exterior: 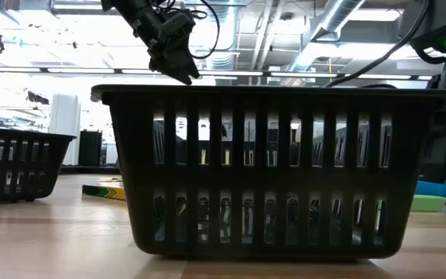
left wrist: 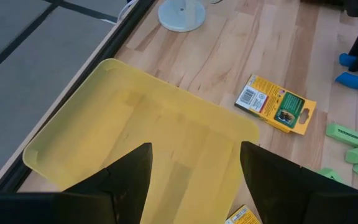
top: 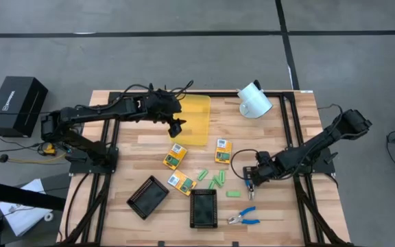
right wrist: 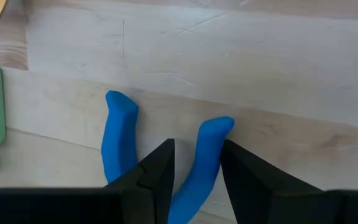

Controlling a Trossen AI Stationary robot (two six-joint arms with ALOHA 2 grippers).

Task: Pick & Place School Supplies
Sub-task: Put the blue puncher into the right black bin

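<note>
The right tool (right wrist: 196, 163) is low over the worktop (top: 280, 213), its two dark fingers (right wrist: 160, 165) closed partway around one blue handle of a pair of pliers (right wrist: 201, 155); the other blue handle sticks out free beside the fingers. In the high view this tool (top: 250, 184) is at the right-middle of the worktop with the pliers under it, just beside a flat green block (top: 234, 194). A second pair of blue-handled pliers (top: 244, 218) lies nearer the front edge, apart from the tool.

The left tool (left wrist: 194, 168) hangs above the yellow bin (left wrist: 135, 124) with its fingers partway open and nothing between them. From above it (top: 175, 127) is over the bin's left edge, at the back-middle of the worktop.

Three yellow-orange boxes lie flat in the middle: one (top: 175, 156) just in front of the bin, one (top: 222, 151) to its right, one (top: 181, 182) nearer the front. A cluster of green sticks (top: 213, 180) lies between the boxes and the right tool.

Two black trays sit at the front, one (top: 147, 197) turned at an angle, the other (top: 203, 208) squarer to the edge. A white object (top: 254, 100) rests at the back right.
</note>
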